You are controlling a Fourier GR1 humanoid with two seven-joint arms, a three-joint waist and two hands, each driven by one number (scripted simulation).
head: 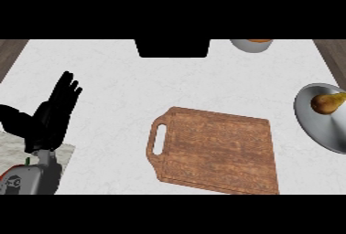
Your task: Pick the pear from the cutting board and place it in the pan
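The wooden cutting board (215, 151) is being carried bare by the white counter (121, 77), handle slot toward the left. At the left edge, the left robot hand (52, 116) is being held released, fingers straight and raised. Farther right, the pear (327, 103) is being held inside the grey pan (312, 123). At the far edge, a bowl (251, 45) is being shown beside a black block (173, 48).

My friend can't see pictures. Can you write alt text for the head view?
A brown-yellow pear lies in a round grey metal pan at the right edge. The wooden cutting board is bare; the black left hand rests open at the left.
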